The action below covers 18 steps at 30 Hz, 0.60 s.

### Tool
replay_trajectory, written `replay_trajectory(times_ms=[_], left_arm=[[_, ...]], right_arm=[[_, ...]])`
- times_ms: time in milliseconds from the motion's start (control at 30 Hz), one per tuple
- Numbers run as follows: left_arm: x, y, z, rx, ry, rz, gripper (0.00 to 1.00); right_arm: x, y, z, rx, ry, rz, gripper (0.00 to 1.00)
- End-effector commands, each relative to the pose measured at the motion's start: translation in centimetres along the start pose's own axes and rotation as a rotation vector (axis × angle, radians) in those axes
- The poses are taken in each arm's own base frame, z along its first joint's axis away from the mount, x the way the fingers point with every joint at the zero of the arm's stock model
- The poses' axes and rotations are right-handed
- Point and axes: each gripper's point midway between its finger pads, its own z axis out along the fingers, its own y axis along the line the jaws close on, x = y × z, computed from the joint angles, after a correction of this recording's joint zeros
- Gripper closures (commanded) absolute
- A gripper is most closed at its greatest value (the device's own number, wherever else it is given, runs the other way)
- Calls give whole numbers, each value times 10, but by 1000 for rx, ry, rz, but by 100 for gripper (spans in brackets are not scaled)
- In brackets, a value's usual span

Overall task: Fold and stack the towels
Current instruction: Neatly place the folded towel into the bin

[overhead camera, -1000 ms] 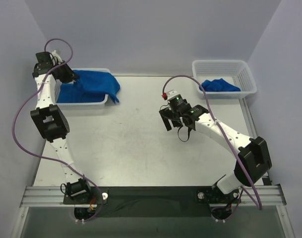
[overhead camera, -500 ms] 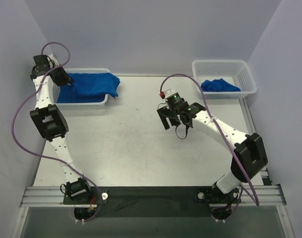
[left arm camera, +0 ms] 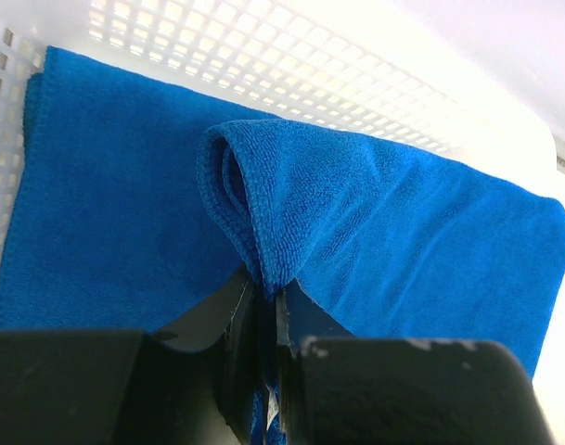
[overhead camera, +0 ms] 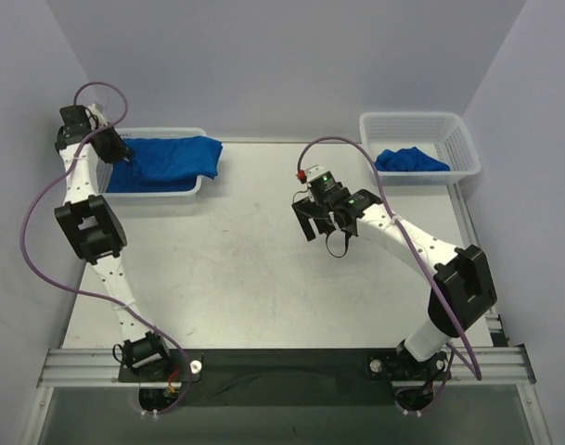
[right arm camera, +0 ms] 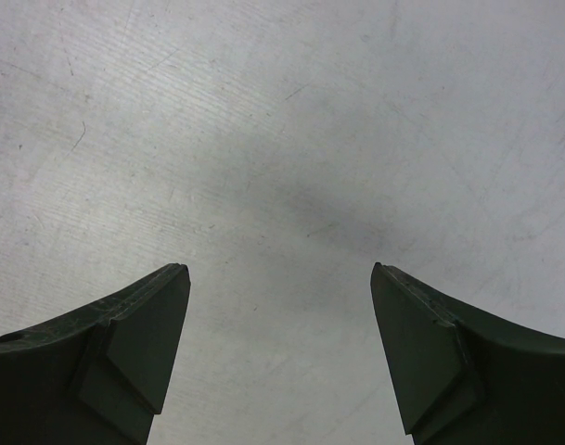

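A royal-blue towel lies in the left white mesh basket, its right end draped over the basket's rim. My left gripper is at the basket's left end, shut on a raised fold of that towel. The left gripper pinches the cloth between its jaws, with a flat blue layer beneath. A second towel sits crumpled in the right basket. My right gripper hovers open over the bare table; in the right wrist view the gripper holds nothing.
Basket mesh wall stands just behind the held towel. Grey table stretches between the two baskets. Pale walls close in on the left, back and right. A purple cable loops off each arm.
My left gripper has drawn the towel leftward, so less of it hangs over the basket's right rim. The right arm has shifted slightly left, its jaws still wide.
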Motion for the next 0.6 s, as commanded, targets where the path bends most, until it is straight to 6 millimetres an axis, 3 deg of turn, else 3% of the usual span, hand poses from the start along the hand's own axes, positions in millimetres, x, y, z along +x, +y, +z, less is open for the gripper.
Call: replay_trajectory(times_ms=[0,267,567], left_arm=[[-33,-4,-6,28,-104,30,100],[-31,2,4,26,-111,15,100],[-32,6,3,5,-121,3,100]], right_arm=[[-9,-4,-5,6,-8,17,20],[-10,-5,-5,13,-7,15,20],[-12,-6,-5,16,-6,12,20]])
